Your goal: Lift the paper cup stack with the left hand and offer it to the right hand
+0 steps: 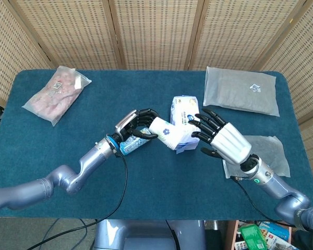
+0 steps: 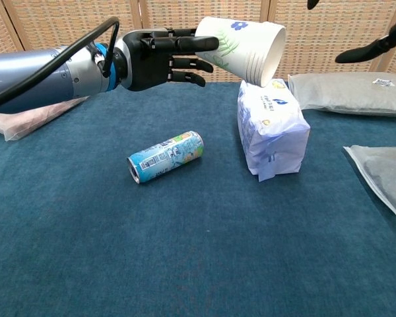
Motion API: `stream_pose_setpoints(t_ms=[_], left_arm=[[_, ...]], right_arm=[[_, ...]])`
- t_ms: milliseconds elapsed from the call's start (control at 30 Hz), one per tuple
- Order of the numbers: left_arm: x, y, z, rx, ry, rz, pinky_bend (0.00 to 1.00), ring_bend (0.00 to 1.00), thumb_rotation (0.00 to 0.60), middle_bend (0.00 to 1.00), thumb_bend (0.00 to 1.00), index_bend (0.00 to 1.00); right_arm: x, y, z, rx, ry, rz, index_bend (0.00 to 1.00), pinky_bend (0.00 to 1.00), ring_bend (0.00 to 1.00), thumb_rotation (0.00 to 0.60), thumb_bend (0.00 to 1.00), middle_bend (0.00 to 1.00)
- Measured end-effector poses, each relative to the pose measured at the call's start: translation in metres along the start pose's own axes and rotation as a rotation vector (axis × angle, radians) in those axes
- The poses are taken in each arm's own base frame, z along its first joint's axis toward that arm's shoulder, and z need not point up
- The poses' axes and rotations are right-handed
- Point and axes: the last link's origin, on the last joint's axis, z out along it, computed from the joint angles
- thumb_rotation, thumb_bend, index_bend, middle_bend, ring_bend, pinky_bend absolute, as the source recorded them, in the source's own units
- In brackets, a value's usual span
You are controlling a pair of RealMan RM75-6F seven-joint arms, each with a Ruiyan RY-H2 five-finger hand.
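arms: silver-grey metal, rounded segments | left hand [image 1: 137, 124]: black fingers, blue wrist ring, black cable | right hand [image 1: 222, 139]: black fingers, silver back, green wrist light

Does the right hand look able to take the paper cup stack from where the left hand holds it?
Probably yes: the right hand is open beside the paper cup stack, which the left hand holds in the air with nothing between.
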Motion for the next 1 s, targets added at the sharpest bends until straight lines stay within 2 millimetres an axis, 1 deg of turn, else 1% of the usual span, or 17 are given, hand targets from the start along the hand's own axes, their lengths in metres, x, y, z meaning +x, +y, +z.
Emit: stream_pose_setpoints(t_ms=[100, 267, 400, 567, 767, 1000], left_arm=[[-0.002, -0.001, 0.0, 0.004, -0.002, -0.007, 0.51, 0.48, 0.6, 0.49, 0.18, 0.51], [-0.003, -0.002, 0.0, 0.005, -0.006, -0.012, 0.51, 0.48, 0.6, 0.49, 0.18, 0.51], [-0.003, -0.004, 0.0, 0.007, -0.005, -0.015, 0.51, 0.48, 0.6, 0.49, 0.18, 0.51], [-0.003, -0.005, -0.001, 0.009, -0.006, -0.023, 0.51, 0.48, 0.6, 0.49, 0.18, 0.51], [-0.005, -0.007, -0.001, 0.011, -0.01, -0.037, 0.51, 0.48, 0.6, 0.49, 0.18, 0.51], [-0.006, -0.009, -0.002, 0.01, -0.011, -0.043, 0.51, 0.48, 0.6, 0.49, 0.18, 0.51]], right_arm=[[-0.002, -0.005, 0.006, 0.021, 0.01, -0.004, 0.46, 0.19, 0.22, 0.6, 0.3, 0.31], [-0.008, -0.016, 0.02, 0.054, 0.014, -0.006, 0.46, 0.19, 0.22, 0.6, 0.36, 0.29], [-0.013, -0.022, 0.028, 0.063, 0.01, -0.005, 0.46, 0.19, 0.22, 0.6, 0.4, 0.27], [-0.017, -0.025, 0.032, 0.066, 0.009, -0.001, 0.47, 0.18, 0.22, 0.6, 0.43, 0.27], [-0.022, -0.027, 0.034, 0.071, 0.013, -0.002, 0.5, 0.18, 0.22, 0.6, 0.45, 0.27], [-0.028, -0.031, 0.035, 0.074, 0.022, 0.005, 0.51, 0.18, 0.22, 0.6, 0.45, 0.28]])
